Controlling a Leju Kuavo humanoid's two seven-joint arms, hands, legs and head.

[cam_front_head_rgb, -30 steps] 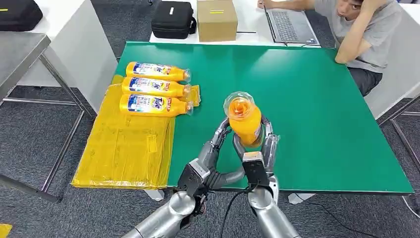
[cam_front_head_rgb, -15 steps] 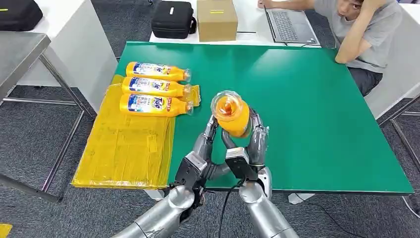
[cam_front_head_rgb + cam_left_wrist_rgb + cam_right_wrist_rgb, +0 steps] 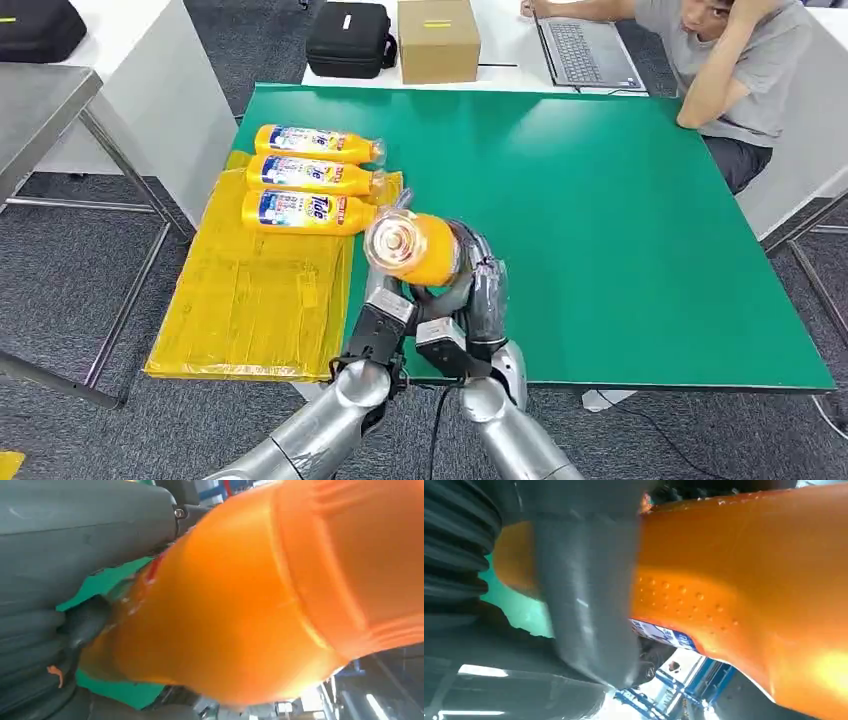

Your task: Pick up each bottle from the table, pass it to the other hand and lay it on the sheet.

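An orange bottle (image 3: 412,247) with a clear cap hangs tilted above the green table (image 3: 620,220), near its front left edge. My right hand grips it from below, with my open left hand beside it. In the left wrist view the bottle (image 3: 240,605) lies against my left hand (image 3: 75,555). In the right wrist view my right hand (image 3: 584,595) has its thumb wrapped across the bottle (image 3: 749,580). Three more orange bottles (image 3: 312,175) lie side by side on the far end of the yellow sheet (image 3: 250,295).
A person (image 3: 740,60) sits at the table's far right corner by a laptop (image 3: 585,50). A cardboard box (image 3: 438,38) and a black case (image 3: 348,38) stand behind the table. A grey metal table (image 3: 40,110) stands at the left.
My right hand has carried the bottle to the left, toward the sheet, and it has tipped from upright so its cap end points left.
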